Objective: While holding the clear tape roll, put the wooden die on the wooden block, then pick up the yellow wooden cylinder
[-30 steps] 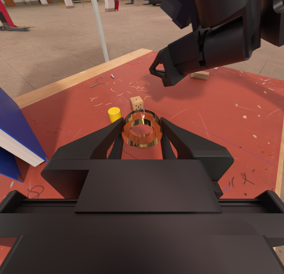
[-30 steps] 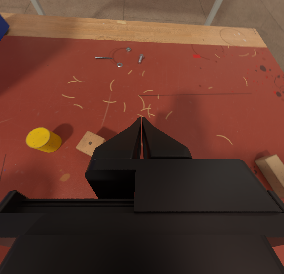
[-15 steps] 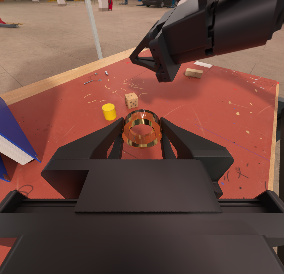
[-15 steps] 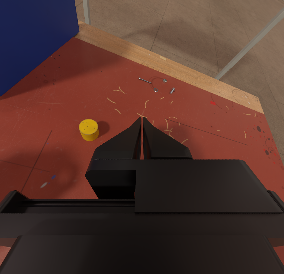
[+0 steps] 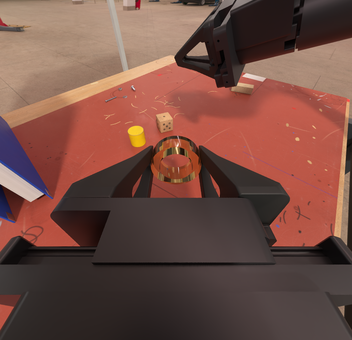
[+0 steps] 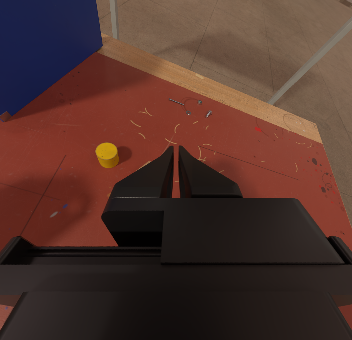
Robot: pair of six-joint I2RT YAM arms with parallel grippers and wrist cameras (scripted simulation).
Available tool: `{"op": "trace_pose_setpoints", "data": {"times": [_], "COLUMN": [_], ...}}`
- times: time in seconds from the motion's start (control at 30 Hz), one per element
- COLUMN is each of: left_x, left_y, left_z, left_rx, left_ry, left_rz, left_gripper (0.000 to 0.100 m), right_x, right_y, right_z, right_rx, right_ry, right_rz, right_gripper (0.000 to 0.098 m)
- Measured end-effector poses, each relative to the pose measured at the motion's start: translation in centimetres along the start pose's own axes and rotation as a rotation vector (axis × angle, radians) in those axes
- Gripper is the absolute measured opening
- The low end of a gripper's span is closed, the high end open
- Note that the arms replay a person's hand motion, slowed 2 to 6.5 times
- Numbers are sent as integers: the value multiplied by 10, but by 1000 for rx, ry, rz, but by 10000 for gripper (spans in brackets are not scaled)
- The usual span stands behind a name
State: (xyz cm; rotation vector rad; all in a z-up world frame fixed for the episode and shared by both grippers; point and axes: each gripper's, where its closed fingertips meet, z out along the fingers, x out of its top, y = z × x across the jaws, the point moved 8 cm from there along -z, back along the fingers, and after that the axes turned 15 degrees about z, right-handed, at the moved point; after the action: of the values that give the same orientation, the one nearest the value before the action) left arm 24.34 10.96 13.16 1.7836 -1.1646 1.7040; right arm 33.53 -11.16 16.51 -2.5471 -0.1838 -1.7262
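My left gripper (image 5: 176, 150) is shut on the clear tape roll (image 5: 176, 175), an amber see-through ring, and holds it above the red mat. Just beyond it stand the yellow wooden cylinder (image 5: 136, 136) and the wooden die (image 5: 164, 122), side by side and apart. The wooden block (image 5: 242, 88) lies at the far right, partly behind my right gripper (image 5: 178, 58), which hovers high above the mat. In the right wrist view the right gripper (image 6: 176, 147) is empty, its fingers almost together. The cylinder (image 6: 107, 154) stands to their left. A corner of the die (image 6: 148, 162) peeks past the left finger.
A blue book (image 5: 19, 159) leans at the left edge and also shows in the right wrist view (image 6: 47, 45). A nail, nut, washer and bolt (image 6: 190, 108) lie near the wooden table edge (image 6: 190, 77), with wood shavings around them.
My left gripper has risen a little with the tape roll. My right gripper has swung up and turned toward the cylinder side, and the slit between its fingers has widened slightly.
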Motion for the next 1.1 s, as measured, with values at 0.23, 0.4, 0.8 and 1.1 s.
{"op": "trace_pose_setpoints", "data": {"times": [0.23,0.4,0.8,1.1], "left_x": [-1,-1,-1,-8], "left_y": [1,4,6,9], "left_z": [1,2,3,3], "left_rx": [-5,-14,-20,-65], "left_ry": [-10,-14,-11,-47], "left_rz": [0,9,30,24], "left_gripper": [387,387,387,387], "right_x": [-3,-9,-24,-21], "right_y": [1,-2,0,-1], "right_z": [0,2,32,48], "right_rx": [33,112,274,419], "right_ry": [-15,-70,-370,-567], "right_rz": [-59,-134,-481,-554], "right_gripper": [228,380,647,740]}}
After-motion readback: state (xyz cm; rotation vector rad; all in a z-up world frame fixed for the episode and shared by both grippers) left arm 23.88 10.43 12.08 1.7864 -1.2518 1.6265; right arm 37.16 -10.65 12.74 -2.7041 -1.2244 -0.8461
